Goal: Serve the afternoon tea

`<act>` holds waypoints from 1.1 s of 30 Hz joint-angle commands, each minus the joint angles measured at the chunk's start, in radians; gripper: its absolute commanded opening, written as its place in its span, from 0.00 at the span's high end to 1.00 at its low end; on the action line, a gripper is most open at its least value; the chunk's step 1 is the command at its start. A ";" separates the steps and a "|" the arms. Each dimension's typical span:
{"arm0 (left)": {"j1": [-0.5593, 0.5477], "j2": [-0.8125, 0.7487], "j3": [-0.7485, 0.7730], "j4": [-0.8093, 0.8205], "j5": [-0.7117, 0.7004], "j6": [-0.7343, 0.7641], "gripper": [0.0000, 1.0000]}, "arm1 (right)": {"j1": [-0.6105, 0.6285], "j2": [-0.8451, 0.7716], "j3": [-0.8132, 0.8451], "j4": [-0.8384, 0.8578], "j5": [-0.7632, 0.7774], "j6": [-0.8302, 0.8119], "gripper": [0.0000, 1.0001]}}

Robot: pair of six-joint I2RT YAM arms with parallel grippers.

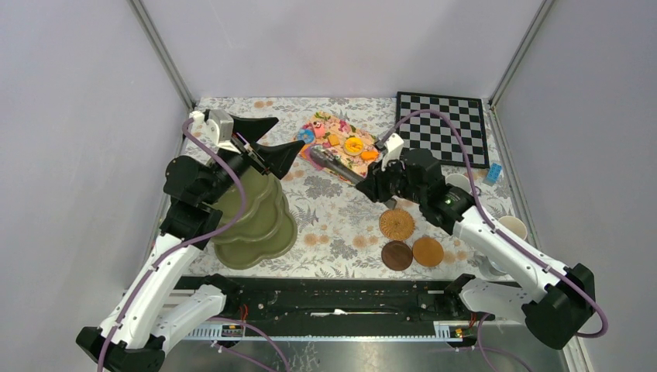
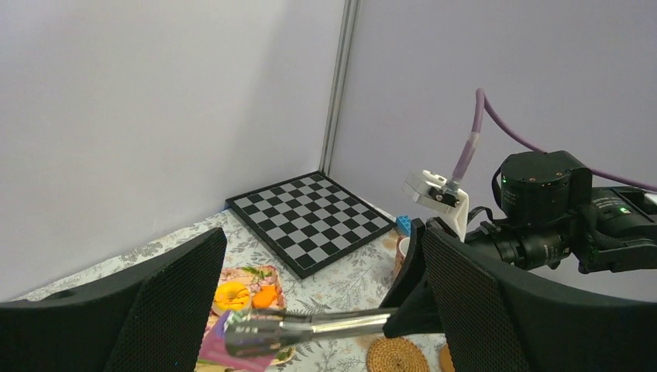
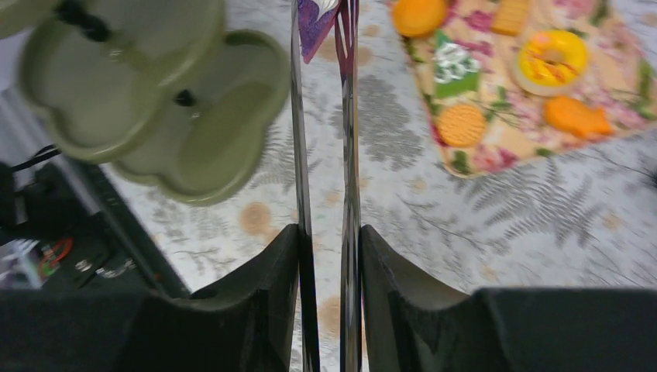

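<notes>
My right gripper (image 1: 381, 184) (image 3: 329, 240) is shut on the handles of the metal tongs (image 1: 337, 164) (image 3: 349, 155). The tong tips pinch a purple pastry (image 3: 318, 19) (image 2: 232, 345) between the stand and the tray. The olive-green tiered stand (image 1: 259, 225) (image 3: 178, 116) sits at the left. My left gripper (image 1: 284, 136) (image 2: 325, 306) hovers wide open above it, holding nothing. On the floral tray (image 1: 329, 124) (image 3: 503, 147) lie a yellow donut (image 3: 552, 58) (image 2: 231, 295), a round biscuit (image 3: 462, 124) and orange pastries (image 3: 575, 116). Three coasters (image 1: 397, 224) (image 1: 397, 255) (image 1: 428, 251) lie near the front.
A black-and-white chessboard (image 1: 443, 124) (image 2: 310, 217) lies at the back right, with a blue block (image 1: 493, 172) beside it. A pale mug (image 1: 513, 227) and another mug (image 1: 457, 180) stand on the right, partly behind my right arm. Grey walls enclose the table.
</notes>
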 commanded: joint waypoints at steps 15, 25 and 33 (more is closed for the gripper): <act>0.004 -0.020 -0.007 0.047 -0.005 0.013 0.01 | 0.208 0.156 0.154 0.113 -0.146 0.000 0.75; 0.004 -0.017 -0.008 0.047 -0.007 0.013 0.01 | 0.289 0.268 0.215 0.113 -0.032 -0.072 0.76; 0.004 -0.013 -0.007 0.047 -0.001 0.011 0.01 | 0.327 0.336 0.263 0.146 0.046 -0.098 0.76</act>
